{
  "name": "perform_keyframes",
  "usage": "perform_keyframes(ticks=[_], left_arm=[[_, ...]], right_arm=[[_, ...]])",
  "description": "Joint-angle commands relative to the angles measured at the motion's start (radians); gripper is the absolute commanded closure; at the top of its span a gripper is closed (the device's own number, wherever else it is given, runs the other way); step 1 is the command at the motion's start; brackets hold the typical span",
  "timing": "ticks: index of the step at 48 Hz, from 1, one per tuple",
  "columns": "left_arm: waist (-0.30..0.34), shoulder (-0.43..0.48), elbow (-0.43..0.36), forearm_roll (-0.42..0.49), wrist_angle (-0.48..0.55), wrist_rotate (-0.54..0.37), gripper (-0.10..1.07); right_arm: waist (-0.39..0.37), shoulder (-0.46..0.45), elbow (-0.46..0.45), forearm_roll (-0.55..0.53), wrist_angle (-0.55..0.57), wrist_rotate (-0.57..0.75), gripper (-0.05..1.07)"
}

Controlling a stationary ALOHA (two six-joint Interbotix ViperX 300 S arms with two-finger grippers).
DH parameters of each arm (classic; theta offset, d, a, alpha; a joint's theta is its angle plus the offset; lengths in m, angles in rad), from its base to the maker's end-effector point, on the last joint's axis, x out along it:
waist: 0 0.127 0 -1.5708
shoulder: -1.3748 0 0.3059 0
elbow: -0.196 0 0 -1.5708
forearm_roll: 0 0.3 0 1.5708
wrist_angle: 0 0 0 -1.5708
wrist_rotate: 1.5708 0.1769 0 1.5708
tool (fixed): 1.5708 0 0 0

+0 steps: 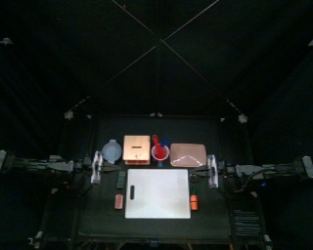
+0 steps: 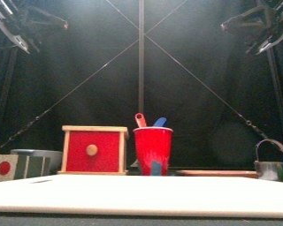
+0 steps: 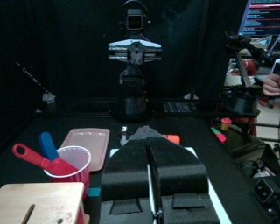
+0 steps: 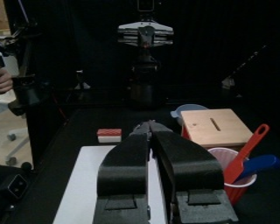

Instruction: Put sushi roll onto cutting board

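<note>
The white cutting board (image 1: 159, 193) lies flat at the table's front middle and fills the foreground of the front view (image 2: 141, 195). A small dark piece, apparently the sushi roll (image 1: 129, 187), sits at the board's left edge; I cannot tell if it rests on the board. My left gripper (image 3: 150, 136) hangs shut and holds nothing, left of the board (image 1: 99, 168). My right gripper (image 4: 154, 131) is also shut and holds nothing, right of the board (image 1: 214, 170). Both arms hang high in the front view.
A small red-and-white block and a small orange piece (image 1: 118, 201) (image 1: 194, 201) flank the board. Behind it stand a wooden box (image 2: 95, 148), a red cup (image 2: 152, 150) with utensils, and a pinkish-tan square (image 1: 187, 153). A metal container (image 2: 271, 164) is at right. A person's hand (image 3: 275, 84) shows beyond the curtains.
</note>
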Motion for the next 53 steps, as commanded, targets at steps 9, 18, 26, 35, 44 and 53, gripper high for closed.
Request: perform_keyframes(ticks=[9,18,26,35,44,53], left_arm=[[0.144,0.032,-0.067,-0.161,0.304,-0.003,0.89],[0.189,0.127,-0.167,-0.235,0.476,-0.006,0.85],[0.189,0.262,-0.285,-0.305,0.634,-0.009,0.81],[0.199,0.399,-0.380,-0.388,0.770,-0.069,0.79],[0.212,0.509,-0.399,-0.373,0.923,-0.229,0.78],[0.207,0.626,-0.405,-0.321,1.147,-0.492,0.78]], right_arm=[[-0.028,0.078,0.005,-0.014,0.035,-0.002,1.01],[-0.052,0.137,-0.002,-0.014,0.052,-0.002,1.01],[-0.078,0.163,0.005,-0.012,0.066,-0.002,1.01],[-0.101,0.164,0.006,-0.014,0.107,-0.002,1.01],[-0.117,0.163,0.006,-0.014,0.124,-0.003,1.01],[-0.133,0.164,0.006,-0.014,0.130,-0.002,1.01]])
